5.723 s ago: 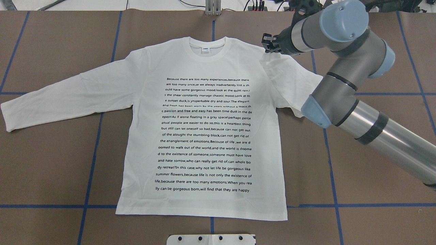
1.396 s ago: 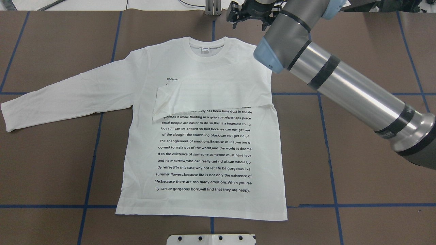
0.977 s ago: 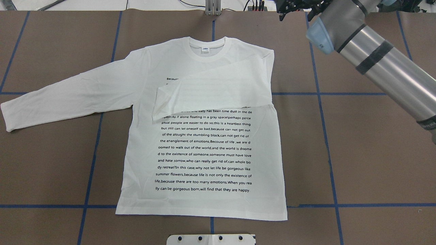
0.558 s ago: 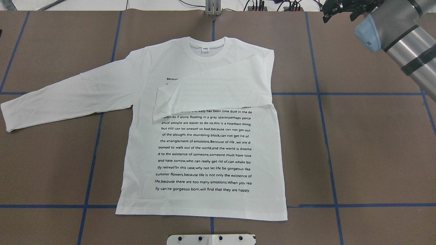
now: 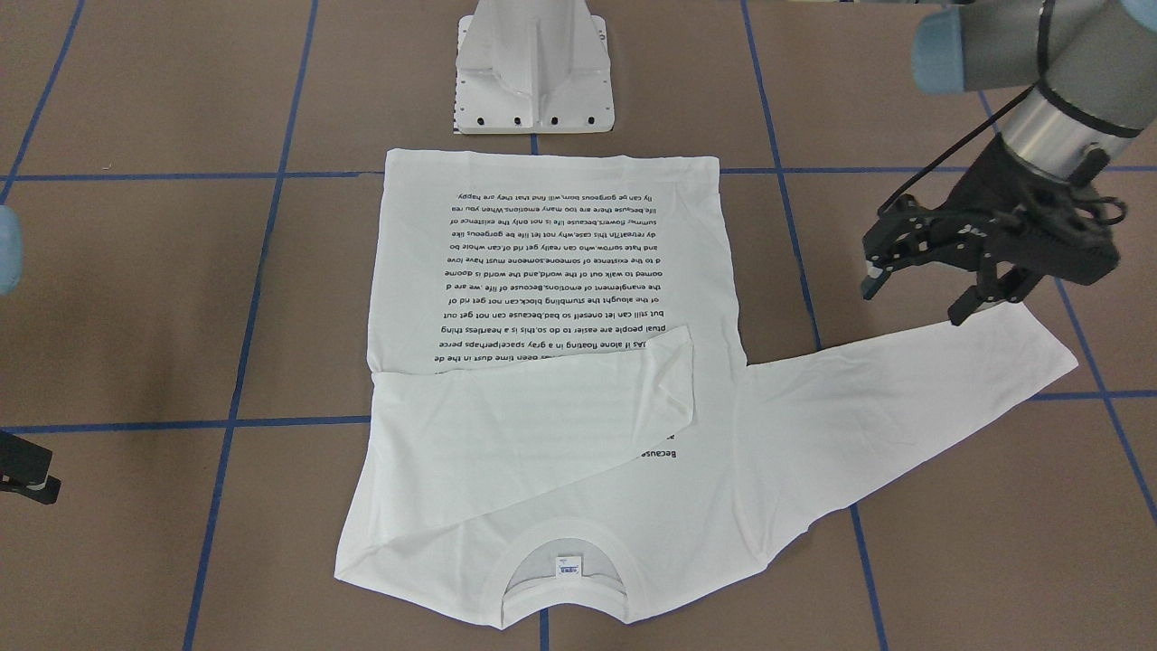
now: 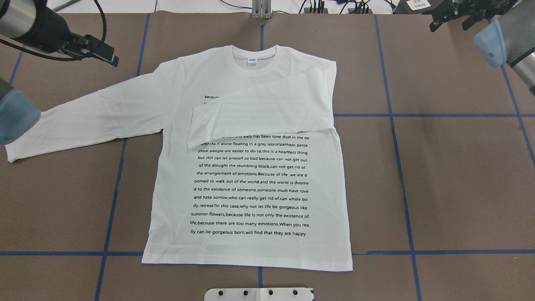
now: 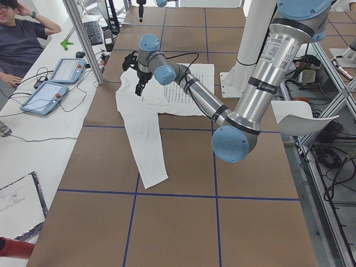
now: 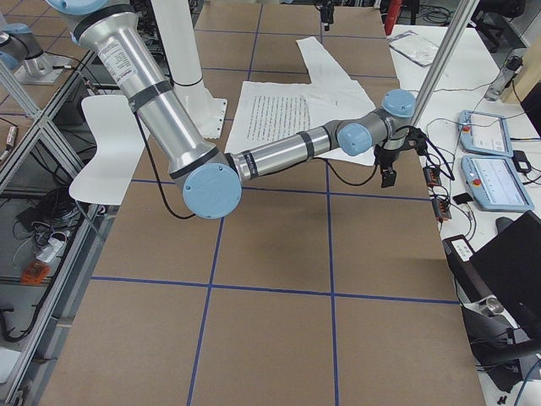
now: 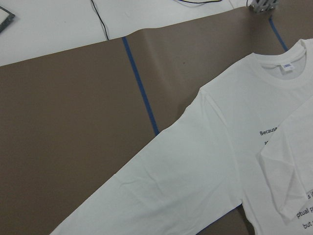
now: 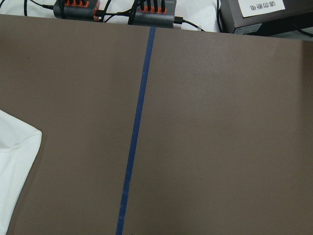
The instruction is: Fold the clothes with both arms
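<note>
Left gripper (image 5: pixel 911 305) hangs wide open and empty, and in the overhead view the 1 unfolded sleeve (image 6: pixel 83 119) lies at its 6 o'clock, running 2 to 8 o'clock off the shirt (image 6: pixel 250 188) flat mid-table, far nearer it than the open, empty right gripper (image 6: pixel 448 20).

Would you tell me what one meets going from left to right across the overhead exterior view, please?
outstretched sleeve's cuff → left pincer → ribbed collar → right pincer
</note>
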### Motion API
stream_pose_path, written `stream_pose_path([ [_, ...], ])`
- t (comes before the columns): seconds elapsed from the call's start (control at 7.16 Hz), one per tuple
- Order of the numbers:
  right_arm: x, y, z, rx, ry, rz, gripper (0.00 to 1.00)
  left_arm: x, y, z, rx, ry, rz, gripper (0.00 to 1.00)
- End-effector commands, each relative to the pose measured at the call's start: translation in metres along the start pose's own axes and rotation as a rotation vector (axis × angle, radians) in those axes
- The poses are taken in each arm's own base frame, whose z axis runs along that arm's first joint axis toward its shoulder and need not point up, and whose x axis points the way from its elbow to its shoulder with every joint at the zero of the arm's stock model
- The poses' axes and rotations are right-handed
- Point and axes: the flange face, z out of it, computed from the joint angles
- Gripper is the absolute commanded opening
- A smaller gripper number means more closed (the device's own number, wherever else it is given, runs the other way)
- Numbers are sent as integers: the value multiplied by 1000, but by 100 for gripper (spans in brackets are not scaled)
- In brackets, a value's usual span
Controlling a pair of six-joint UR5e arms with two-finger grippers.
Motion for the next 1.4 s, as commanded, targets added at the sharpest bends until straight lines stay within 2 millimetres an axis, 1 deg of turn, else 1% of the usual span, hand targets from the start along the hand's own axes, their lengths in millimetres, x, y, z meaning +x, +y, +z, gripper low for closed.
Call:
stream_pose_path([
  [0.0,7,6,1,-8,-10,7,100,85,-18,82,-27,-50,-131,100],
  [0.14,10,5,0,-7,-6,13,100,113,-21,113,-34,-78,-184,100],
  [0.28,10,5,0,-6,-3,13,100,120,-25,137,-53,-107,-190,100],
  [0.42,10,5,0,-8,-2,15,100,133,-28,161,-12,-173,-229,100],
  [0.56,8,4,0,-8,-3,15,100,142,-20,182,-23,-198,-261,100],
  [0.84,9,5,1,-8,-3,16,100,156,4,211,-22,-249,-271,100],
  [0.98,9,5,1,-8,-3,18,100,151,9,215,-27,-264,-276,100],
  [1.12,10,5,1,-8,-3,18,100,154,15,221,-30,-304,-271,100],
  [1.26,10,5,1,-8,-3,19,100,155,16,223,-34,-327,-272,100],
])
